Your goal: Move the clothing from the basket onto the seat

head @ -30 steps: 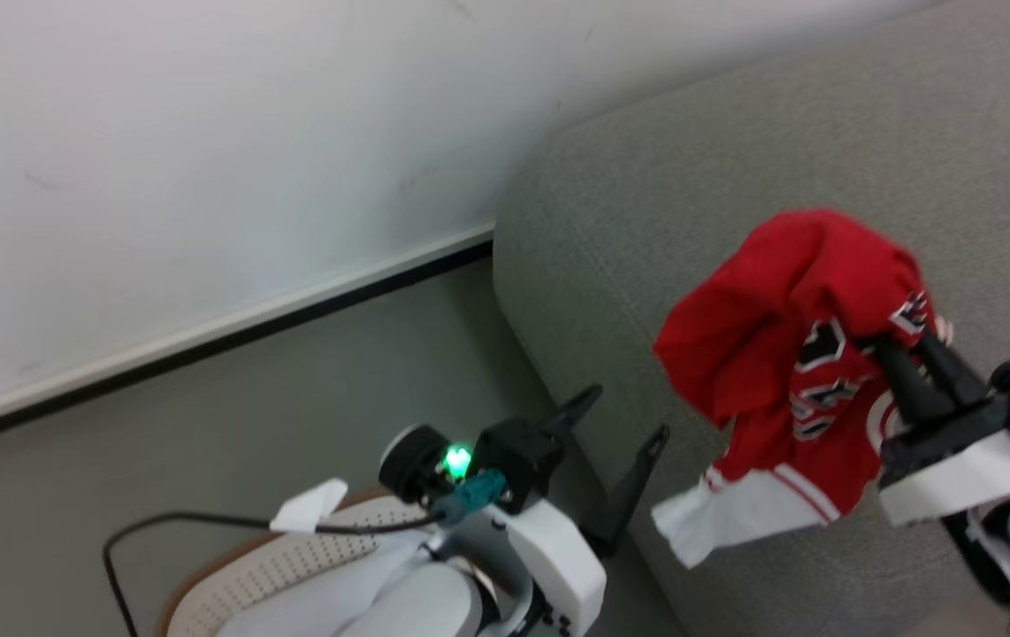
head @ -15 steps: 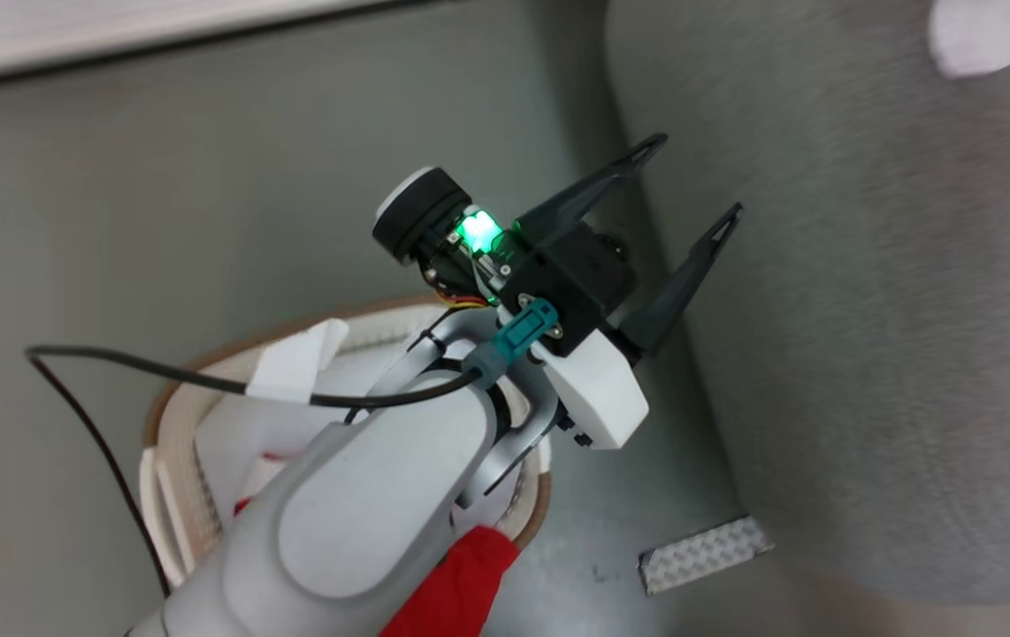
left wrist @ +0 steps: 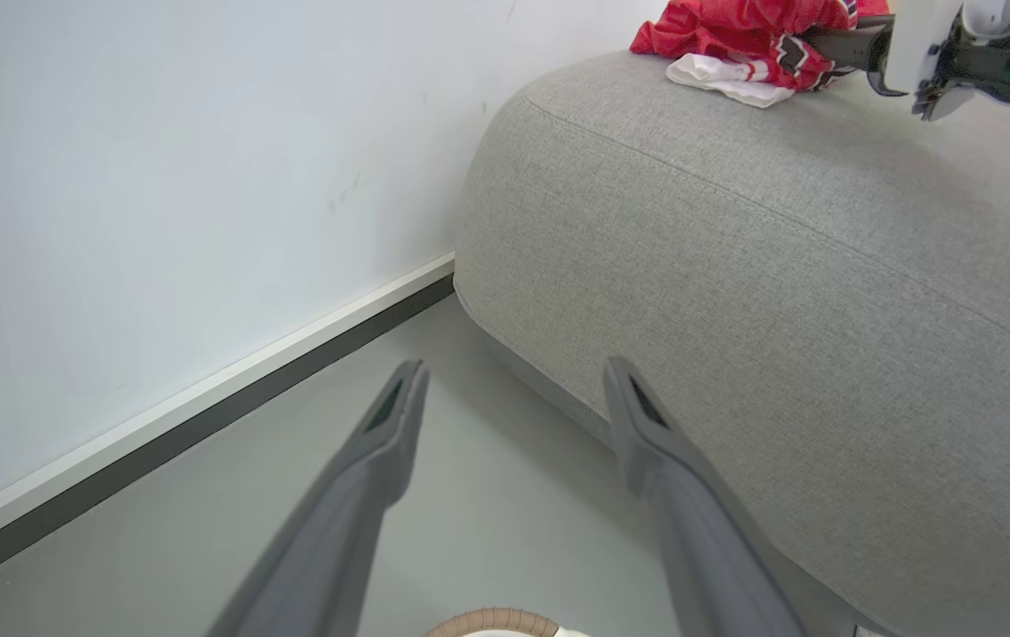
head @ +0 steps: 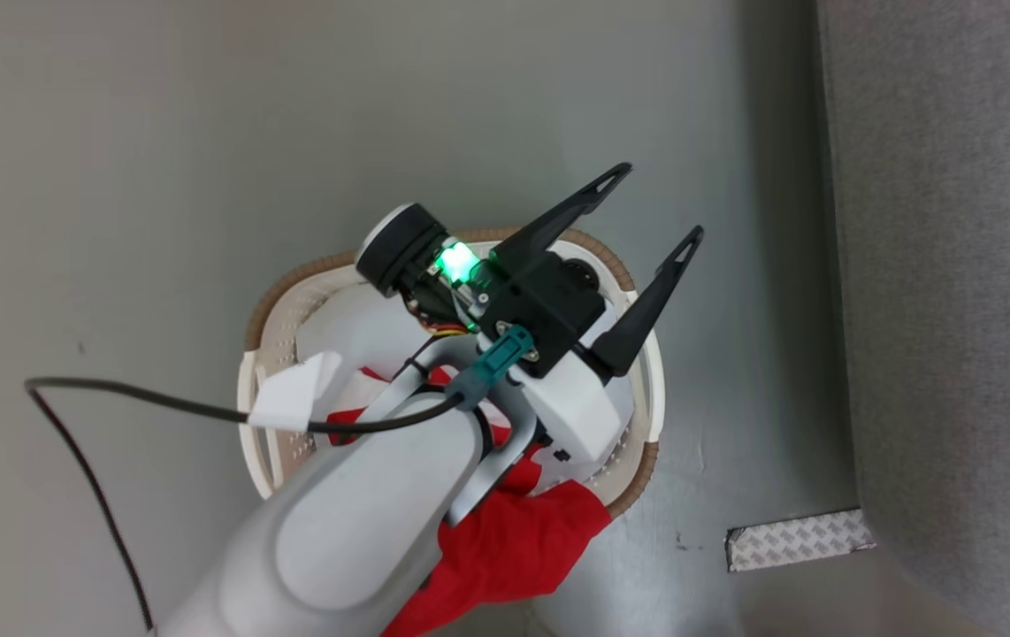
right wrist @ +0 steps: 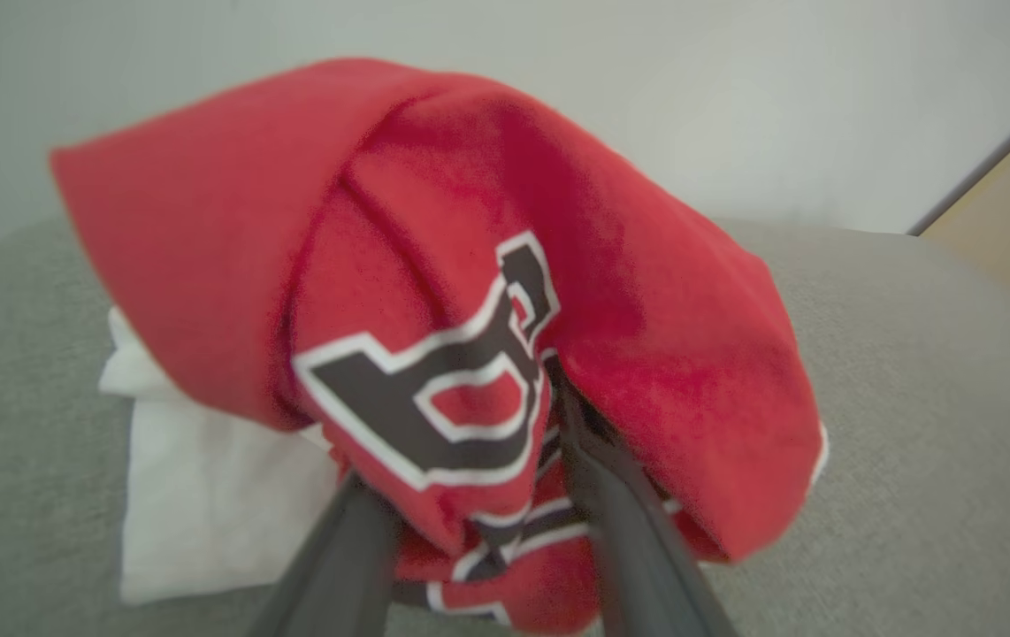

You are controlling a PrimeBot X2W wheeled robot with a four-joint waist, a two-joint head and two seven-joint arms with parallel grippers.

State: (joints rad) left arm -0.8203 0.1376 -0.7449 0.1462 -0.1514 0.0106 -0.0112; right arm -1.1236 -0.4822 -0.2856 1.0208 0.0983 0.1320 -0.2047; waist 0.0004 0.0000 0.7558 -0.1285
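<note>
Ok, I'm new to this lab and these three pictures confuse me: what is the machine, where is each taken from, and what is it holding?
A wheeled robot with two arms, each ending in a two-fingered gripper. The head view looks down: the left gripper, open and empty, hangs over a cream-white perforated plastic laundry basket with bright red cloth in it, beside a large grey fabric seat. The left wrist view looks along that gripper's fingers at the seat's rounded corner. The right wrist view shows the right gripper with its fingers either side of a red garment with black-and-white lettering lying on the seat; whether it grips, I cannot tell.
</note>
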